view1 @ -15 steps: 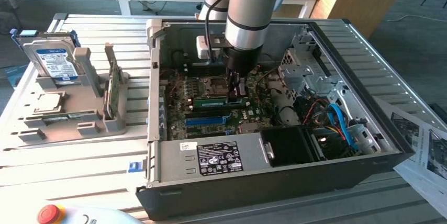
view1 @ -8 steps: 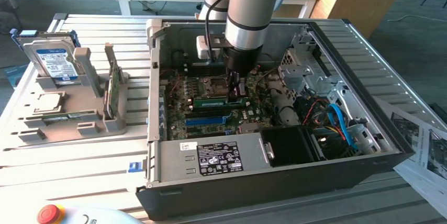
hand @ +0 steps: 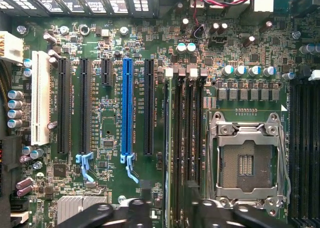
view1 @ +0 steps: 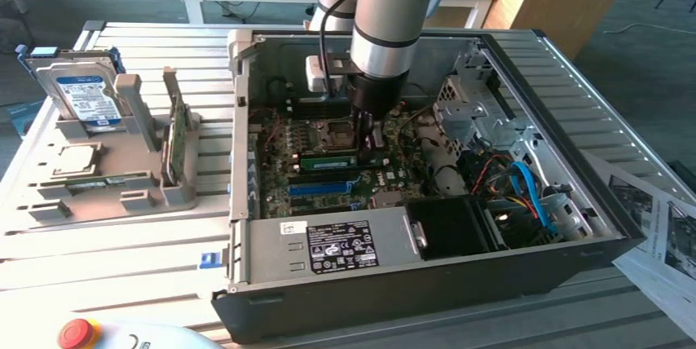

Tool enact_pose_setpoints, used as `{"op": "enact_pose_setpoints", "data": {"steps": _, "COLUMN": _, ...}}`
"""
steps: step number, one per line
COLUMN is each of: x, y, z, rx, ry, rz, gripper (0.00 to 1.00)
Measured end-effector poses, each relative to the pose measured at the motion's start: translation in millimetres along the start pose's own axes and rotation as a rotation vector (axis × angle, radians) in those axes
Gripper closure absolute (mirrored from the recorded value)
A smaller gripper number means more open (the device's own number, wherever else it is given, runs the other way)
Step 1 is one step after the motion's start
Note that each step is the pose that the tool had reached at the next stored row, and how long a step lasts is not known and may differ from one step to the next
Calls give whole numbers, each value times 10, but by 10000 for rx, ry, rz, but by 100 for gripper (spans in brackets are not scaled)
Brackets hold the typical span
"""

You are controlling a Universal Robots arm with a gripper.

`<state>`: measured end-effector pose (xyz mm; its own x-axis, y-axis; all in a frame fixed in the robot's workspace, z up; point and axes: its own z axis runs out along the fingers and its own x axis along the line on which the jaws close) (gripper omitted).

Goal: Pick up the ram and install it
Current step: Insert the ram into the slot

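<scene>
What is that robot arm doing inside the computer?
The robot arm's gripper is down inside the open computer case, right over the motherboard. Its fingers are apart and hold nothing. The ram, a thin green stick, stands on edge in a memory slot right by the gripper, beside the empty processor socket.

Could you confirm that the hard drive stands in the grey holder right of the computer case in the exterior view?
Not quite: the hard drive stands in the grey holder to the exterior view's left of the computer case, not its right, as that view shows.
</scene>
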<state>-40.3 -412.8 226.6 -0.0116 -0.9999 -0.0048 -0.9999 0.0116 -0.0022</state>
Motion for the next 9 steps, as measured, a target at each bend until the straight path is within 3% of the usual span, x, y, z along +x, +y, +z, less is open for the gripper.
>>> {"op": "enact_pose_setpoints", "data": {"steps": 4, "x": 0, "y": 0, "z": 0, "rx": 0, "ry": 0, "rz": 0, "gripper": 45}}
{"op": "enact_pose_setpoints", "data": {"steps": 9, "x": 0, "y": 0, "z": 0, "rx": 0, "ry": 0, "rz": 0, "gripper": 45}}
